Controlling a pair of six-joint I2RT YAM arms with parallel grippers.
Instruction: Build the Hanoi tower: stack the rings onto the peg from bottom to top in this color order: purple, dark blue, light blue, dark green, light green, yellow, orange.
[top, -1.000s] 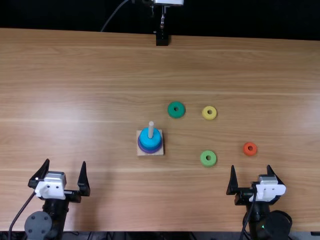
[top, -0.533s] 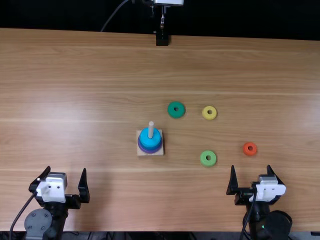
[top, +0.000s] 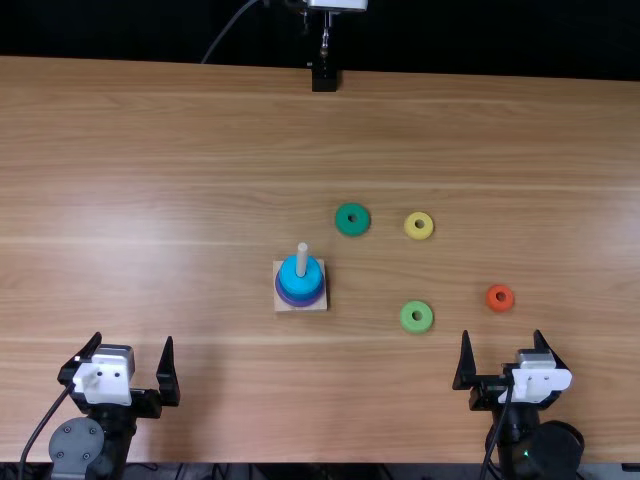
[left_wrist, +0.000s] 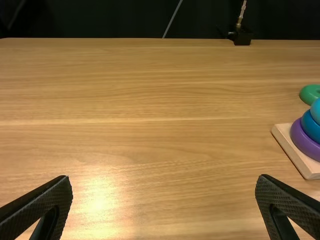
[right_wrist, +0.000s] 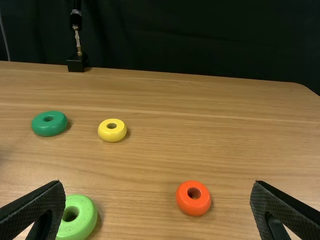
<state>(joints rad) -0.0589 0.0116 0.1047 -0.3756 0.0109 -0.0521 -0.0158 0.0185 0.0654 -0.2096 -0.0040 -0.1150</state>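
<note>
circling peg (top: 302, 259), purple ring (left_wrist: 303, 141), seemingly two blue rings (left_wrist: 310, 127)

A light brown wooden table (top: 480, 130) spread before me, pale glare (top: 120, 225) on its left. Beyond my table's far edge, dark cloth (right_wrist: 200, 40) hung behind a black-based stand (right_wrist: 77, 62).

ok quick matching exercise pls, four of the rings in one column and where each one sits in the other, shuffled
1. purple ring
2. dark green ring
3. light blue ring
4. orange ring

a. top ring on the peg
b. loose, farthest right of the loose rings in the top view
c. bottom ring of the stack
d. loose, farthest left of the loose rings in the top view

Right pairs: 1-c, 2-d, 3-a, 4-b
</note>
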